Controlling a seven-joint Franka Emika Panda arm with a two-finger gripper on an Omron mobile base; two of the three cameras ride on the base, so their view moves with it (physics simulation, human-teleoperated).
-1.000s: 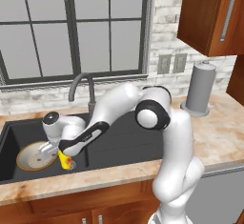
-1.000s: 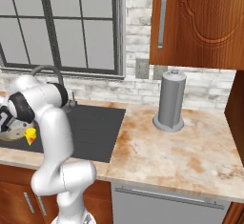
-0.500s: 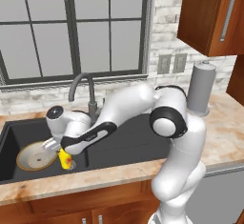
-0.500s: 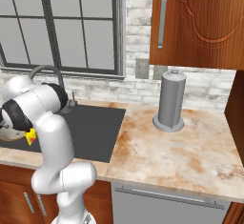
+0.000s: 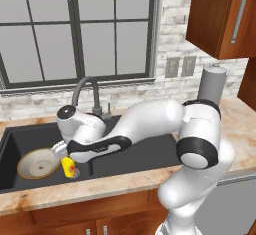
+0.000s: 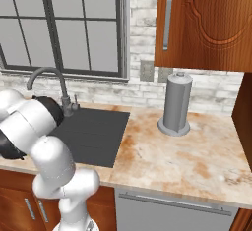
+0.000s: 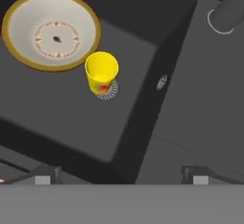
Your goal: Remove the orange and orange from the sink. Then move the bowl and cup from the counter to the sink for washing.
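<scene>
claw (image 7: 119, 175): jaws fully apart, holding and touching nothing, above the basin
cup (image 7: 101, 72): yellow, upright in the sink (image 7: 157, 37), over the round drain, just beside the bowl
bowl (image 7: 51, 30): in the sink basin, cream inside, tan rim
tabletop (image 6: 197, 156): beige marbled stone; grey cylinder (image 6: 176, 104) stands on it
room: dark faucet (image 5: 82, 91), window, brick wall, wood cabinets

Sink (image 5: 135, 154): black basin, curved faucet (image 5: 82, 91) behind.
Bowl (image 5: 37, 163): in basin, left.
Cup (image 5: 68, 167): yellow, beside bowl.
Paper towel holder (image 5: 212, 84): grey, on counter (image 5: 240, 129).
</scene>
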